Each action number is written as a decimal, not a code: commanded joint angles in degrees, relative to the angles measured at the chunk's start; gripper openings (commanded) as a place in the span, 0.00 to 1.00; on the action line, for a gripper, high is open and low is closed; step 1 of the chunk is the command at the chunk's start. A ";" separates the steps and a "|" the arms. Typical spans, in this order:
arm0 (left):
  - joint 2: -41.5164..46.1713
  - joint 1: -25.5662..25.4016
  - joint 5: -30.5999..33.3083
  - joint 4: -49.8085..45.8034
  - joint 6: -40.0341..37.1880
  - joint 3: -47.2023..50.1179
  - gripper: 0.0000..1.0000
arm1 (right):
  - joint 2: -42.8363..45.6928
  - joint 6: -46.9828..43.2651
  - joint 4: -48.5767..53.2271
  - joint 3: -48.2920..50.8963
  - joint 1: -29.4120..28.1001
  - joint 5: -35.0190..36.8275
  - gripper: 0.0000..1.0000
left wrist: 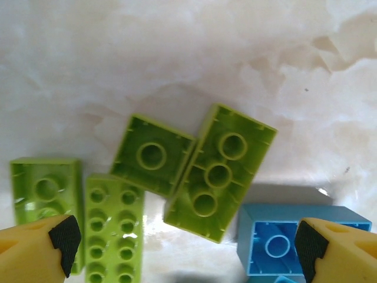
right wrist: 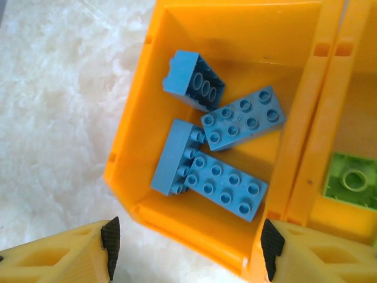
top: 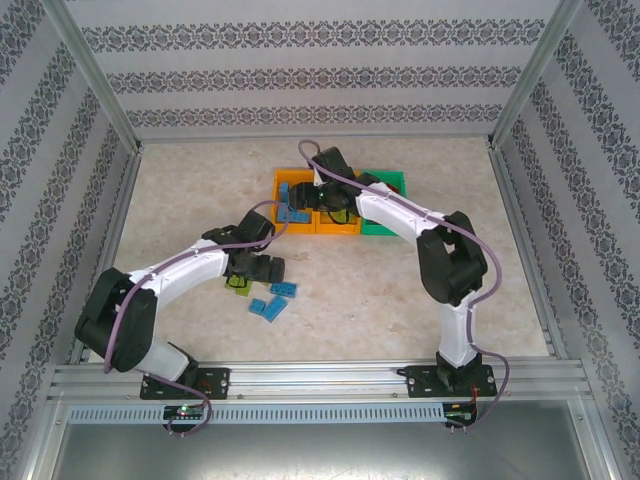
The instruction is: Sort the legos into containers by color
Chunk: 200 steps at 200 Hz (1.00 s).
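Note:
My left gripper [left wrist: 185,244] hangs open over several light green legos lying close together on the table: three bottom-up ones [left wrist: 152,154] [left wrist: 221,171] and a studs-up one [left wrist: 115,227]. A blue lego [left wrist: 277,242] lies by its right fingertip [left wrist: 309,242]. My right gripper [right wrist: 187,247] stands open above the near wall of the left orange container [right wrist: 177,221], which holds several blue legos [right wrist: 227,183]. The middle orange container [right wrist: 339,215] holds a green lego [right wrist: 353,180]. From above, the three containers [top: 293,195] sit in a row at mid-table, the green one [top: 385,190] on the right.
Two more blue legos [top: 268,305] [top: 285,290] lie on the table on the near side of my left gripper [top: 245,280]. My right arm [top: 400,210] reaches across the green and middle containers. Patterned walls and metal rails [top: 110,160] enclose the table.

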<state>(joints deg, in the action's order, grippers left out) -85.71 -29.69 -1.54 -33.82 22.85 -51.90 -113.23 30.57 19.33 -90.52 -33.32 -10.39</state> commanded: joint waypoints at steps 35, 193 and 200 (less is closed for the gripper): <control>-3.70 -1.57 -1.81 1.72 1.38 -2.94 0.93 | 8.73 0.36 -2.79 9.31 1.90 2.45 0.68; -14.79 -3.40 -2.27 2.20 8.90 -9.66 0.90 | 18.08 1.73 -4.95 24.07 7.69 3.96 0.71; -15.28 -3.36 -2.33 2.28 9.13 -10.02 0.90 | 18.34 1.74 -5.01 24.52 7.87 3.90 0.71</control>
<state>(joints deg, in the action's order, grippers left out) -97.89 -32.25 -3.62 -31.46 29.02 -61.23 -97.06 31.57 15.27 -68.01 -26.39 -7.81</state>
